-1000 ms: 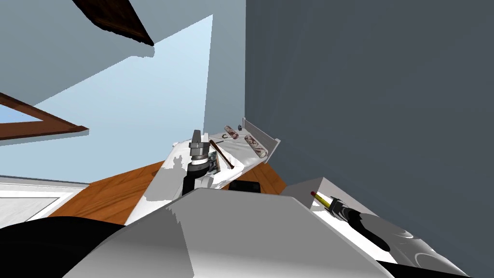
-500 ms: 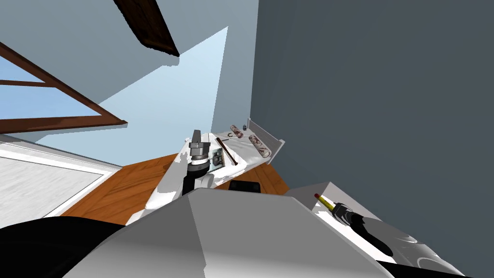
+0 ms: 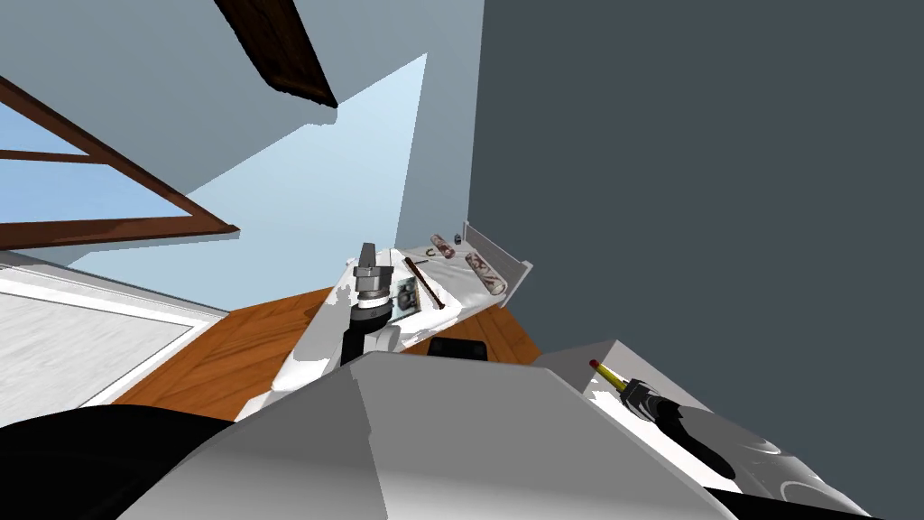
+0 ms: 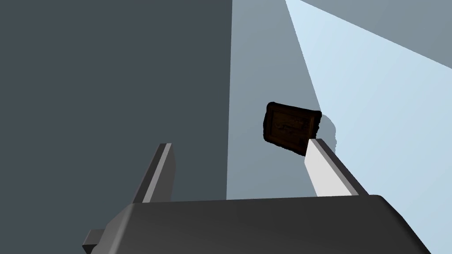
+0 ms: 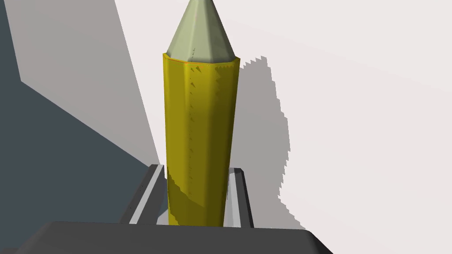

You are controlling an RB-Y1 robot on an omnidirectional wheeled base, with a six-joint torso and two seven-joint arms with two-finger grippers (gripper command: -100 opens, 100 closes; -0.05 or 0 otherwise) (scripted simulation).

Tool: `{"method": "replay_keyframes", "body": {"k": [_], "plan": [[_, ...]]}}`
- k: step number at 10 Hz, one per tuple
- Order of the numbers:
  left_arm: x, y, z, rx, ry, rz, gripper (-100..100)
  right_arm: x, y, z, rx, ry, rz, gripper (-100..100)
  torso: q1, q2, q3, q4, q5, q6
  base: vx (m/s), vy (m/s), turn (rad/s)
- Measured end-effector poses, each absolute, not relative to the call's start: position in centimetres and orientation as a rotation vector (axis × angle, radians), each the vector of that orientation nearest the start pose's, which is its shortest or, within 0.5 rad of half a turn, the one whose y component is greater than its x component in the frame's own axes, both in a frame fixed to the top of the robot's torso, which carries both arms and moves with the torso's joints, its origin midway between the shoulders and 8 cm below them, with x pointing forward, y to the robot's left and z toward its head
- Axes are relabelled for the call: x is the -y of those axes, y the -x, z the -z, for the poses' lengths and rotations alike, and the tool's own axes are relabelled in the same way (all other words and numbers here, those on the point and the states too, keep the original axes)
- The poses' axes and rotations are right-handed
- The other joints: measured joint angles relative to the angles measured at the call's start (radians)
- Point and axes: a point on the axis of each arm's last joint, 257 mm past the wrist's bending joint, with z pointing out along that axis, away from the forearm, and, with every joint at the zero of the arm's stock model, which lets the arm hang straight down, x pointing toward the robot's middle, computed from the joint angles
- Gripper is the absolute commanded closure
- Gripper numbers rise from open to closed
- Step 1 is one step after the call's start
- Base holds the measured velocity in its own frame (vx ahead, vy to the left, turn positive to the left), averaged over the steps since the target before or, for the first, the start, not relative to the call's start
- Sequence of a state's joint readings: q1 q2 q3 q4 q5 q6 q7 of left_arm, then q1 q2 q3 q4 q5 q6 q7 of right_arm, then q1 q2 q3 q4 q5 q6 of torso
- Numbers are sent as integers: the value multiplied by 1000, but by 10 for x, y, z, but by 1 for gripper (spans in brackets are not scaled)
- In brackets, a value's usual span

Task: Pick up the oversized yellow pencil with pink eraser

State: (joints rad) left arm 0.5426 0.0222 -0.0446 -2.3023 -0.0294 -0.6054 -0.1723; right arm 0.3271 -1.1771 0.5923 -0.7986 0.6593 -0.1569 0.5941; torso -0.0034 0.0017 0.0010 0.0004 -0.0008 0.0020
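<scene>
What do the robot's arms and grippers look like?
The left gripper and right gripper each have two thin, flat, light grey fingers on a dark grey box. The left arm has a ribbed silver wrist above a black part; the right arm looks black.

Uneven bright render light — jagged-edged shadow beside pencil; head view rolled, walls splaying.

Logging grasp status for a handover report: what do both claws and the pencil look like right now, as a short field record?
right claw: shut on yellow pencil
yellow pencil: juts forward beyond the claw, white surface behind it
left claw: open, empty
pencil lifted clear: cannot tell
</scene>
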Motion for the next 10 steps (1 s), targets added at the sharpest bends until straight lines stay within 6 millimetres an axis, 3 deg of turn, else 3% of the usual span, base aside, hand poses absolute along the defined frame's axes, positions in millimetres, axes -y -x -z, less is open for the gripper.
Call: {"method": "replay_keyframes", "body": {"k": [6, 9, 10], "plan": [[-259, -321, -39, -621, 495, 1175, 0, 714, -140, 441, -2596, 1148, 721, 100, 1, -8, -4, -2, 1, 1, 139, 7, -309], [-259, -321, -39, -621, 495, 1175, 0, 704, -156, 435, -2532, 1248, 705, 100, 1, -7, -4, -1, 1, 0, 97, 17, -187], [-259, -321, -39, -621, 495, 1175, 0, 704, -156, 435, -2529, 1254, 703, 0, 1, -4, -3, -1, 1, -1, 8, 3, 9]]}}
